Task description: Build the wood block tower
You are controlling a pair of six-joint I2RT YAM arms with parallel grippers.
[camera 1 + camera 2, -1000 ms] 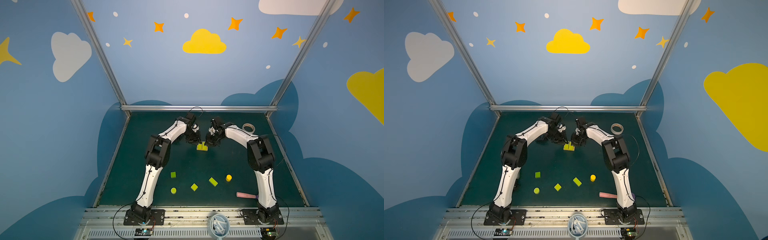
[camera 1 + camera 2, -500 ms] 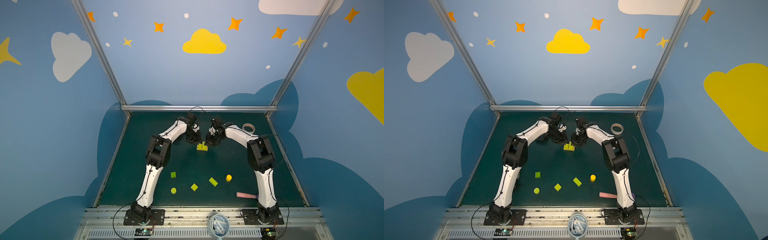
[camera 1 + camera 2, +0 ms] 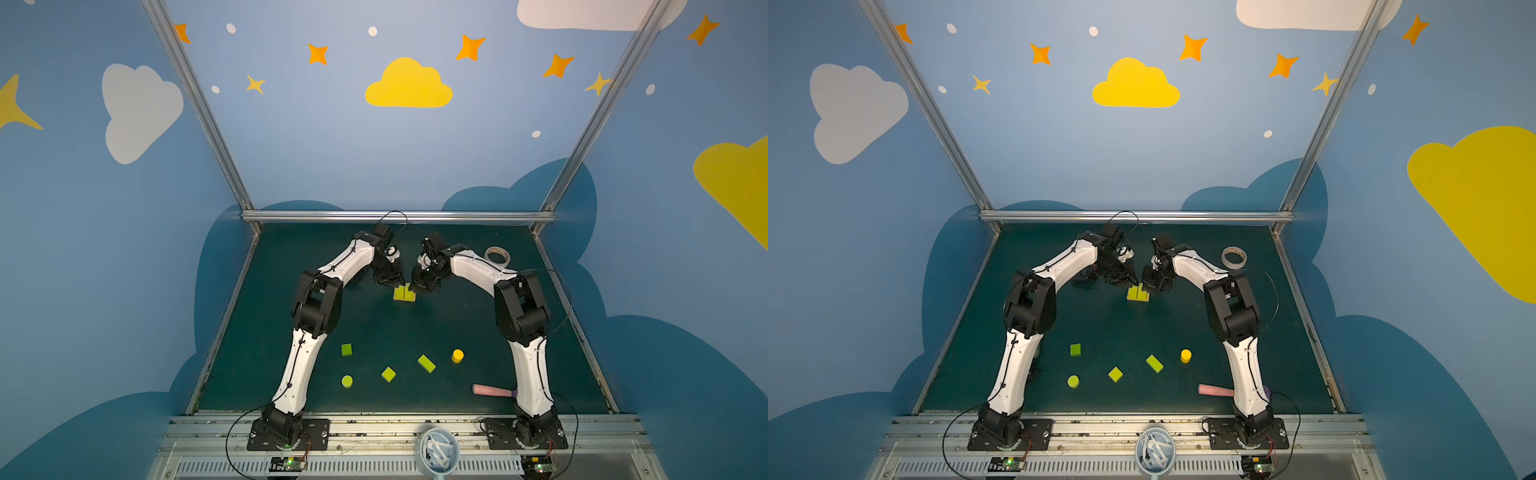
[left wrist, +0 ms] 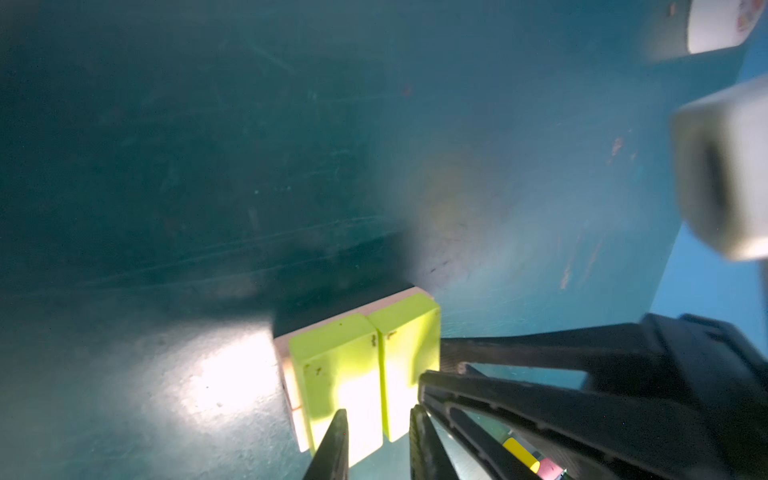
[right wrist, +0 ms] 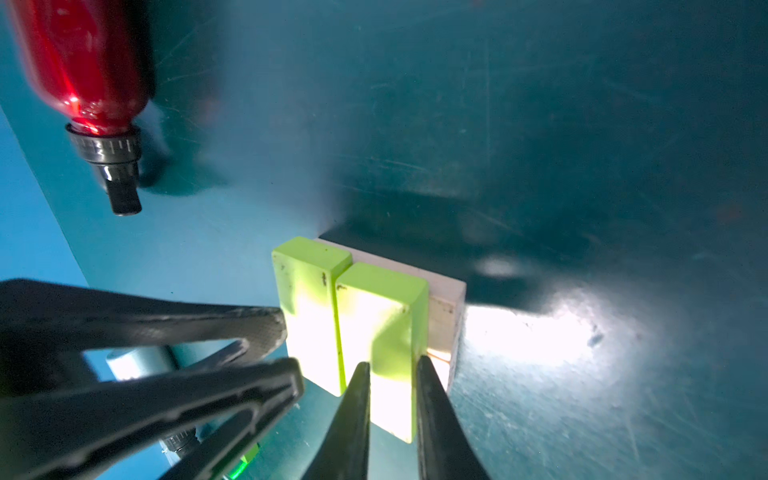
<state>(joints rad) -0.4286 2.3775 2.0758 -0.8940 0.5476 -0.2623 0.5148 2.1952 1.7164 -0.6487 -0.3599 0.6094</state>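
Almost nothing has shifted over the last second: the left gripper and right gripper stay low over the tower at the far middle of the counter, jaws narrow (gripping or only nudging, we cannot tell). Two lime-green bars lie side by side, touching, on the tan bars. We judge the second layer set; five blocks wait near the front.

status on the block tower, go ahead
Left end effector and right end effector down at two green bars, grip unclear. Bars side by side on tan base. Five blocks loose, nothing blocking.
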